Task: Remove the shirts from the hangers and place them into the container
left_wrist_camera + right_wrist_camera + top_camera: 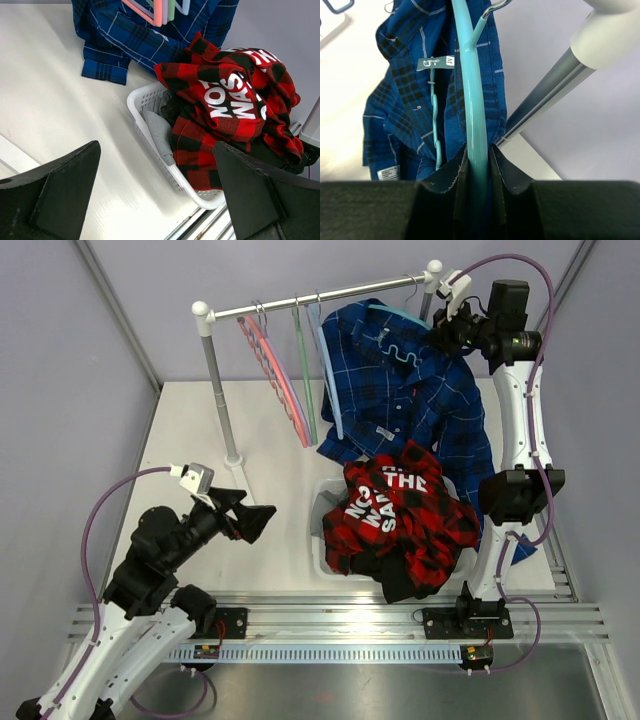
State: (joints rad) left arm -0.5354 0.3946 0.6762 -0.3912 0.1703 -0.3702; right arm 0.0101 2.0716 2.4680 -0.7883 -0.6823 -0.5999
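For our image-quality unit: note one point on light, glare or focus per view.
Top external: even light, glare on the metal base rails. Left wrist: near fingers dark and soft, red plaid shirt sharp. Right wrist: highlight streak down the teal hanger, white rail cap blurred.

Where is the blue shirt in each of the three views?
Top external: blue shirt at upper centre-right, under the rail.
Left wrist: top edge, left of centre, beyond the basket.
Right wrist: left half, behind the teal hanger.
Shared landmark: teal hanger in top and right wrist; basket in top and left wrist.
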